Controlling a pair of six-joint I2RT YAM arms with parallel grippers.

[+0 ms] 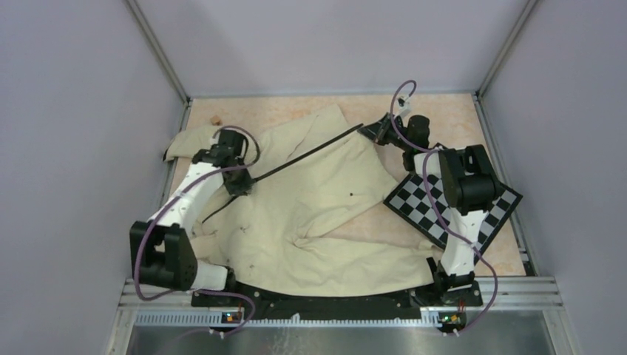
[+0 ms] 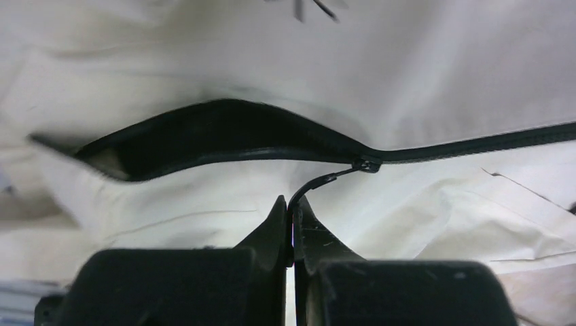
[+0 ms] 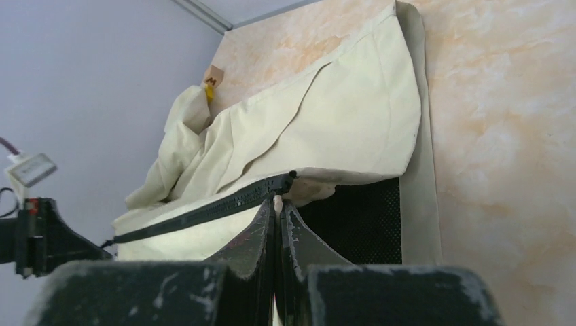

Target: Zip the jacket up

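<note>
- Lilac walls close in a peach marbled table (image 1: pixel 296 111), with both arm bases at its near edge
- Cream jacket (image 1: pixel 310 214) lies crumpled over the table's middle and left, reaching from just beside the bases to the far part, with one fold at the left edge
- Black zipper (image 1: pixel 310 154) runs in a straight, taut line across the jacket, from the left claw (image 1: pixel 240 181) partway along it to the right claw (image 1: pixel 381 133) at its far-right end
- Left claw is pinched tight on the thin pull tab (image 2: pixel 319 182), which curves up from between the fingertips to the slider (image 2: pixel 367 165)
- Seen from the left wrist, the zipper is joined into one dark line to the right of the slider; to the left of it the two sides gape apart around a dark opening
- Right claw has its tips pressed together on the jacket's edge just under the zipper's end, with a small bit of cream cloth showing between them
- Dark mesh lining (image 3: pixel 353 221) shows beside that end, under the raised cream cloth
- Checkerboard (image 1: pixel 414 203) lies flat on the table's right side, partly under the right arm; whether it touches the jacket I cannot tell
- Small tan tag (image 1: pixel 216 118) sits at the far left of the table, just past the jacket
</note>
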